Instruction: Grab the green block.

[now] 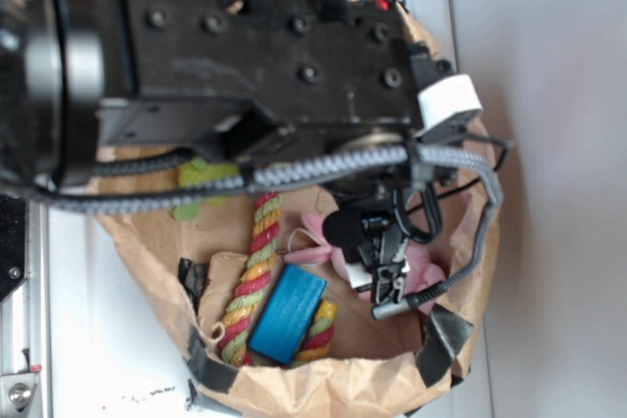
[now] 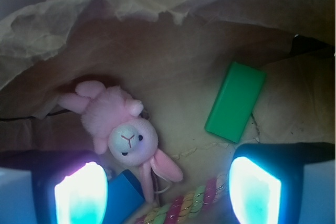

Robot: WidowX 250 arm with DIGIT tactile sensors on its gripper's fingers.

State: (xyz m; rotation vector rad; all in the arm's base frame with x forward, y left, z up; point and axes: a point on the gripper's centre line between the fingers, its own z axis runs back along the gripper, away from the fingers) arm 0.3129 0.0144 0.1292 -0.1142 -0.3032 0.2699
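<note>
The green block (image 2: 236, 100) lies flat on the brown paper floor of the bag in the wrist view, up and to the right of centre. My gripper (image 2: 168, 187) hangs above the floor, open, with nothing between its two glowing fingers (image 2: 254, 190). The block sits beyond the right finger, apart from it. In the exterior view my gripper (image 1: 385, 266) points down into the bag, and the arm hides the green block there.
A pink plush bunny (image 2: 123, 127) lies left of centre. A blue block (image 1: 287, 312) and a striped rope (image 1: 250, 286) lie close to the fingers. A yellow-green plush (image 1: 201, 178) peeks from under the arm. The crumpled walls of the paper bag (image 1: 323, 384) surround everything.
</note>
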